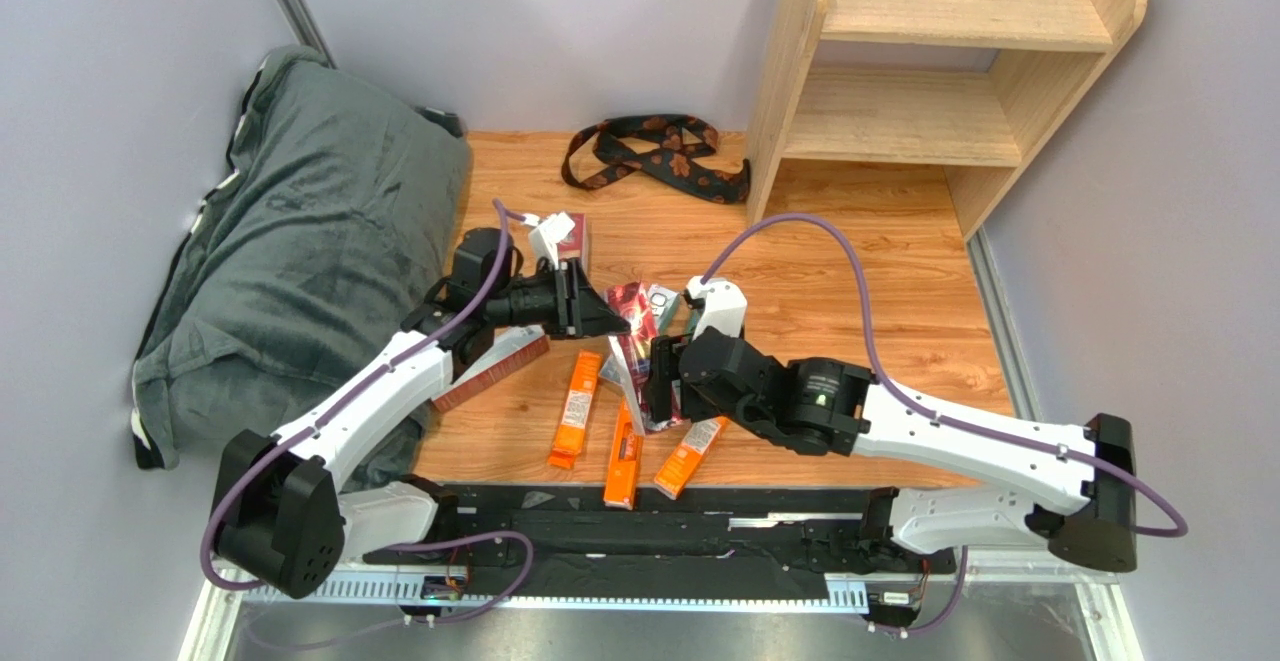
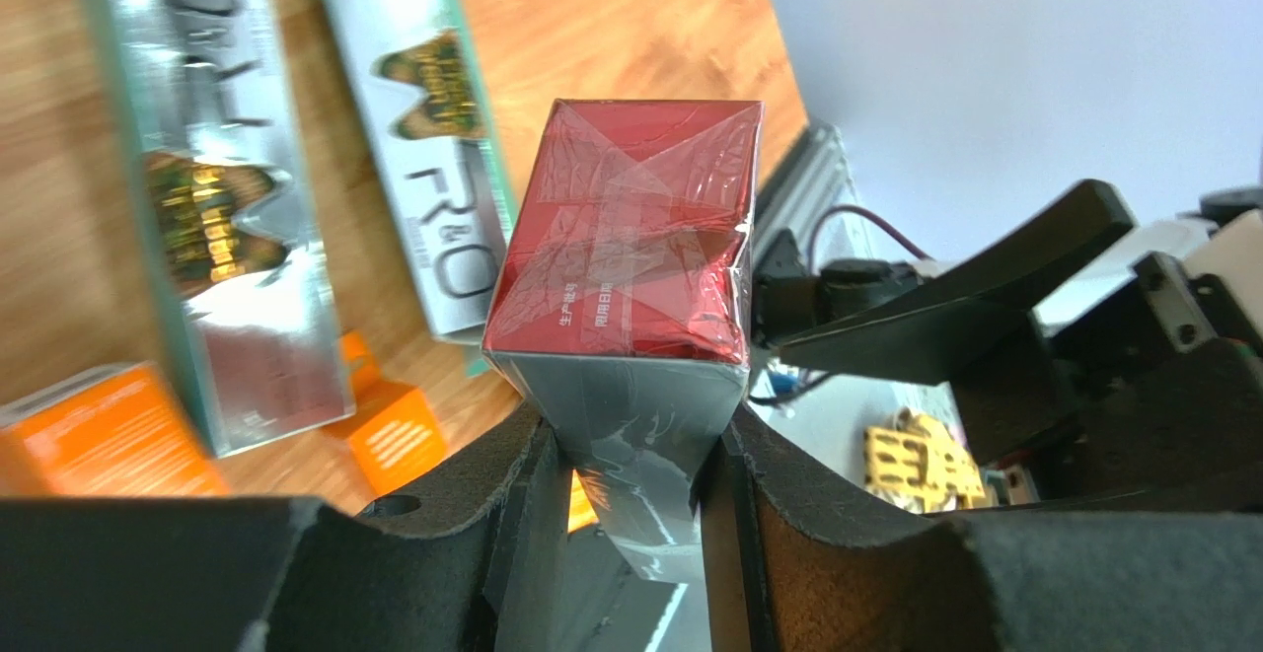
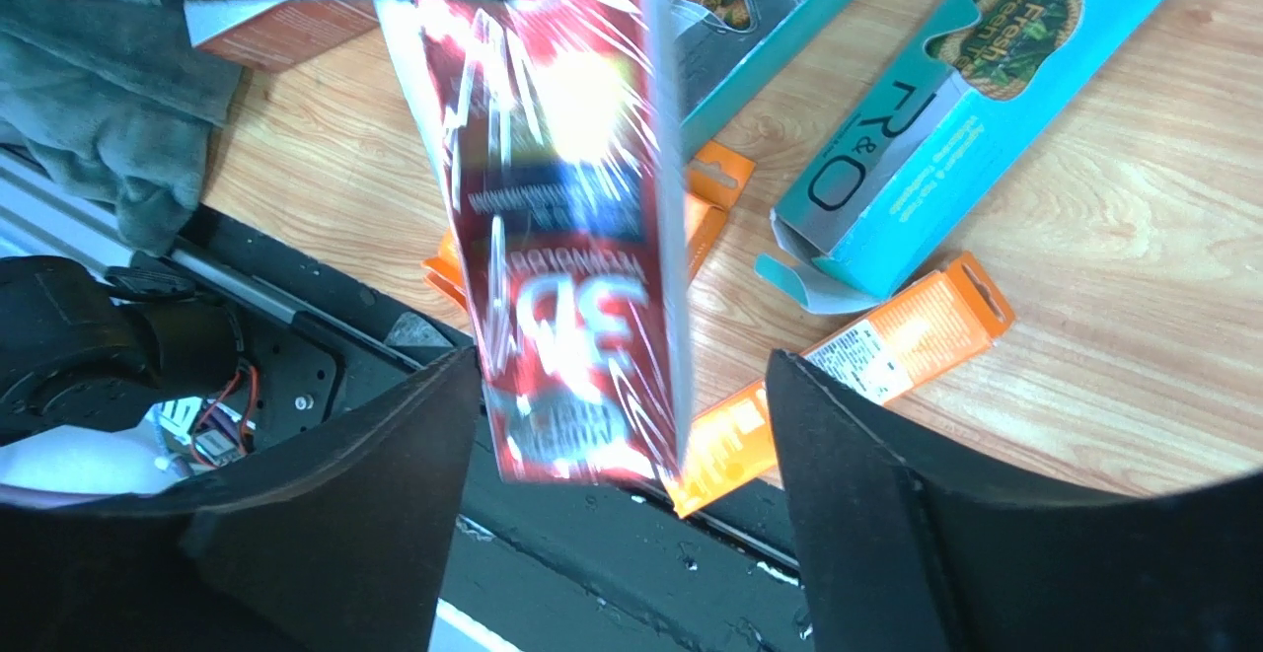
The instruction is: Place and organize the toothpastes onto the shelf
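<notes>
One dark red glossy cardboard "3D" toothpaste box (image 2: 623, 238), two sets of jaws. Who's got it? (kev)

Left gripper (image 2: 623, 467) is clamped tight on it, up off the wooden table (image 1: 902, 294). Right gripper (image 3: 623, 438) has its jaws apart around it. I'd back right straight out first, then carry it to the light wooden two-tier shelf (image 1: 784, 91). (mo)

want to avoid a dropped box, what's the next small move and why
Probably draw the right pincer back, clear of the dark red box: its jaws stand open around the box, while the left pincer is shut on its end and can then carry it to the shelf.
</notes>
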Tool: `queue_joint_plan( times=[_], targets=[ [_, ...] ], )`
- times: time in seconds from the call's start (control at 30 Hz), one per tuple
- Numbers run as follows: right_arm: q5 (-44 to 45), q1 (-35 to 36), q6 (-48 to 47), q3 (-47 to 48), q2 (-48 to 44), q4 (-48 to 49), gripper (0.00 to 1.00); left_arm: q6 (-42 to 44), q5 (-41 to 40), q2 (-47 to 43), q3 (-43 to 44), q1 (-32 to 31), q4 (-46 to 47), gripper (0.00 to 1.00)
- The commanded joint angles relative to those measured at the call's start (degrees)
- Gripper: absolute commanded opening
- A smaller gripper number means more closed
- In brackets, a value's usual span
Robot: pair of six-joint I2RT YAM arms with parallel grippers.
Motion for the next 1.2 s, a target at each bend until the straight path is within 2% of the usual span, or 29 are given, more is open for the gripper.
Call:
queue_joint_plan(
  times=[0.0, 0.4, 0.6, 0.97, 1.17],
  targets=[
    [0.91, 0.10, -0.81, -2.37, -3.95, 4.26, 0.79, 2.65, 0.00, -2.46, -0.41, 2.38, -1.41, 0.35],
    [-6.90, -3.15, -3.88, -10.46, -8.80, 14.90, 0.91, 5.99, -1.32, 3.60, 4.16, 5.02, -2.65, 0.35],
    [-9.81, -5.00, -3.80, -10.72, -8.18, 15.51, 0.92, 6.17, 1.05, 5.89, 4.69, 7.83, -1.68, 0.35],
    [-16.04, -5.88, -0.11, -14.58, -14.24, 21.93, 0.92, 7.31, 1.67, -1.40, 4.60, 11.43, -7.03, 0.35],
    [-20.62, -5.79, 4.80, -19.24, -20.22, 29.13, 0.92, 7.05, 2.37, -7.55, 4.69, 12.05, -11.17, 0.35]
  ],
)
